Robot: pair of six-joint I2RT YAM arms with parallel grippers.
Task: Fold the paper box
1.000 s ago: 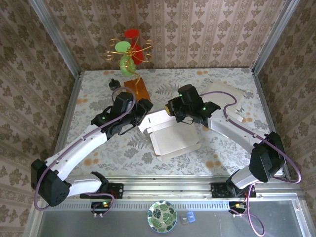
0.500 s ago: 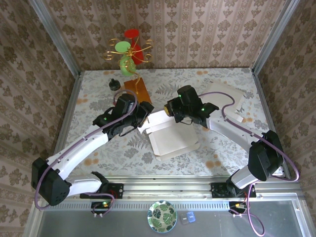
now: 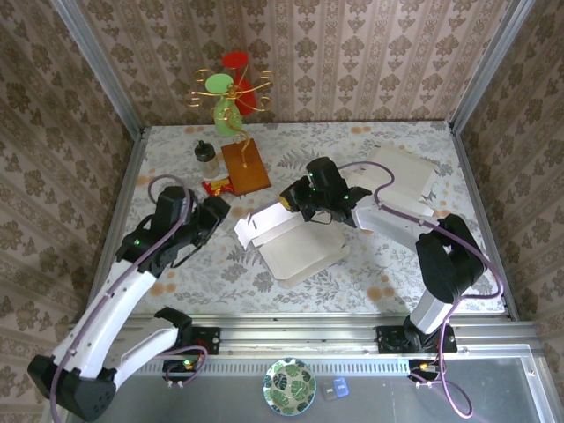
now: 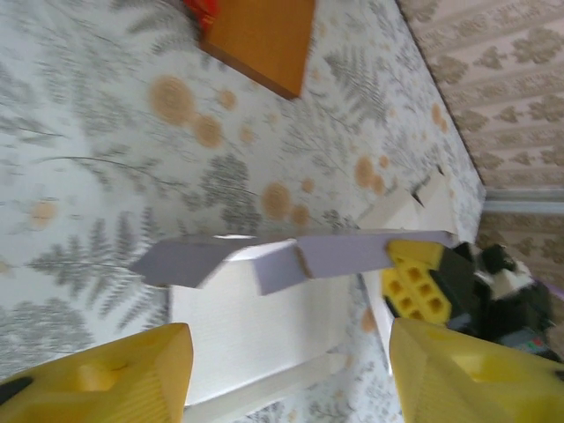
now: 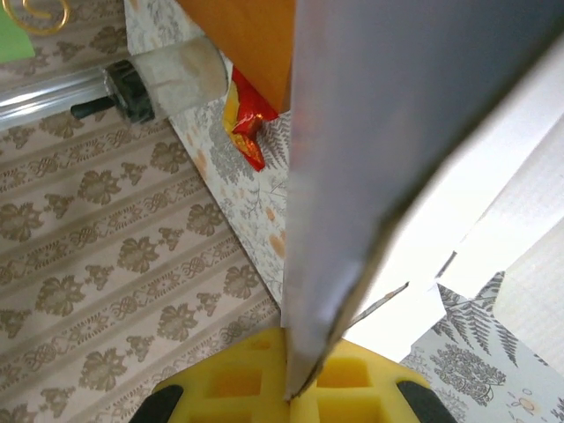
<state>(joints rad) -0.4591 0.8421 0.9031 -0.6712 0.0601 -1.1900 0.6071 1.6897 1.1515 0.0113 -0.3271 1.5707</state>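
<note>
Okay, got the box (image 3: 304, 251) lying flat and open on the table (image 3: 220, 273), just in front of the board (image 3: 245, 166) and a touch to its right. Got one long flap (image 3: 264, 220) standing up along the box edge nearest the board. Gripping the right end of that flap with the right gripper (image 3: 293, 203), squeezed fully together on the card. Checks out from the right wrist too: grey flap (image 5: 397, 132) seen edge-on, dropping straight into the seam between the yellow pads (image 5: 211, 388).

Looking at the left gripper (image 3: 216, 211) next: sits front-left of the board, near the flap's free end but apart from it, spread roughly halfway and holding nothing. From the left wrist, can see both yellow fingers (image 4: 115, 379) at the bottom corners with plenty of air between them, and the box (image 4: 264, 326) with its raised flap (image 4: 335, 256) out ahead.

Also got some other stuff around:
- red snack pack (image 3: 216, 186) right at the board's front-left corner
- small bottle (image 3: 207, 157) just left of the board
- wire stand (image 3: 227, 92) with red and green discs behind the board
- pile of flat blanks (image 3: 401, 176) well off to the board's right
</note>
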